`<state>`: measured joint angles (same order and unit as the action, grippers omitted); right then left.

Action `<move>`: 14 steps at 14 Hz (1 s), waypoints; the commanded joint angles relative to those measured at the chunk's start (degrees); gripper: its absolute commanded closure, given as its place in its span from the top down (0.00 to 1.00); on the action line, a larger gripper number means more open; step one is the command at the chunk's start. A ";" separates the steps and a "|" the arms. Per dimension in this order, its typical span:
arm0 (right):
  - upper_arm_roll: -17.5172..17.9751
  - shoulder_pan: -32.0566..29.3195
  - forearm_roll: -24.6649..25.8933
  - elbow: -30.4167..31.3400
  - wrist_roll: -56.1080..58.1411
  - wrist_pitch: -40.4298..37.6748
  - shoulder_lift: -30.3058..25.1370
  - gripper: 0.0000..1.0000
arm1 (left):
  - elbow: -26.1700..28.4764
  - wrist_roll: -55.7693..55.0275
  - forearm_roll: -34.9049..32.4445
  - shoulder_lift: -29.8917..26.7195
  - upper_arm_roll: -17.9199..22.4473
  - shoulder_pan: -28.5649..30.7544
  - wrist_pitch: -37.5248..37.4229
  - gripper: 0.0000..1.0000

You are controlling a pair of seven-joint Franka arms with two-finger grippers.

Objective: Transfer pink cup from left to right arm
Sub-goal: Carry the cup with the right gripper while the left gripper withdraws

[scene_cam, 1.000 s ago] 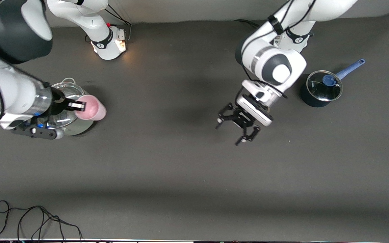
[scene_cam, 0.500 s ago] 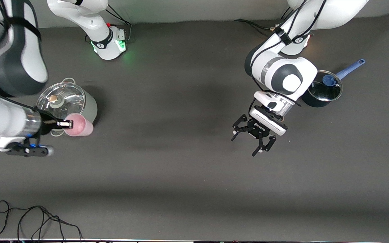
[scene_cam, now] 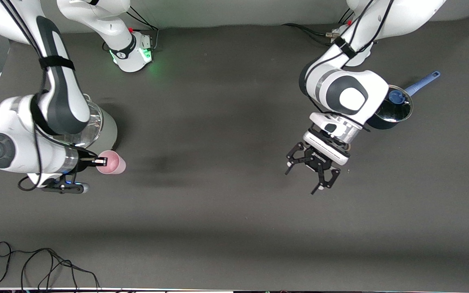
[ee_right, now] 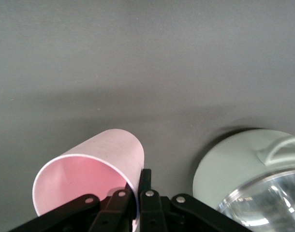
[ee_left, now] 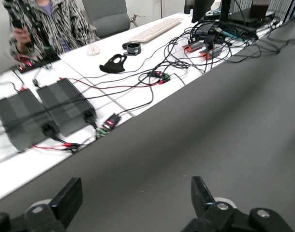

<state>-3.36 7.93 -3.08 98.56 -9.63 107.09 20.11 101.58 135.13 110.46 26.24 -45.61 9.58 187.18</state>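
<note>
Pinching the smooth tapered pink cup point(scene_cam: 112, 162): right hand point(scene_cam: 96, 161).

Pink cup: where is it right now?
The pink cup is at the right arm's end of the table, its rim pinched by the shut right gripper, beside the lidded grey pot.

A dark grey mat covers the bench point(scene_cam: 226, 203), with soft shadows across its middle. A loose black cable point(scene_cam: 35, 264) lies coiled at the bench's edge nearest the front camera. In the left wrist view, a white desk point(ee_left: 113, 72) carries tangled wires, two black power boxes point(ee_left: 41, 116), a keyboard point(ee_left: 154, 30), and a grey chair point(ee_left: 106, 14) stands by it.
</note>
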 commanded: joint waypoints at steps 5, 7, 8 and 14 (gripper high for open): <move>-1.74 0.42 0.89 20.24 4.17 24.27 -2.62 0.00 | 4.31 -12.12 -26.03 -0.49 0.08 5.01 -11.11 1.00; -2.62 0.42 0.89 22.98 5.49 29.12 -2.18 0.00 | 5.55 -24.59 -38.51 -1.10 0.52 7.29 -16.90 1.00; -2.71 0.42 0.89 23.51 5.59 30.53 -1.66 0.00 | 5.90 -31.18 -43.35 -2.06 1.74 8.25 -20.59 1.00; -2.80 0.51 0.80 23.61 5.59 30.90 -1.56 0.67 | 3.72 -79.88 -75.63 -9.00 11.66 8.79 -46.07 1.00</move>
<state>-5.72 8.01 -3.08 121.51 -4.99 137.42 19.88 104.84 66.81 39.98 21.81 -36.74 18.72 147.45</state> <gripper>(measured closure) 0.780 0.000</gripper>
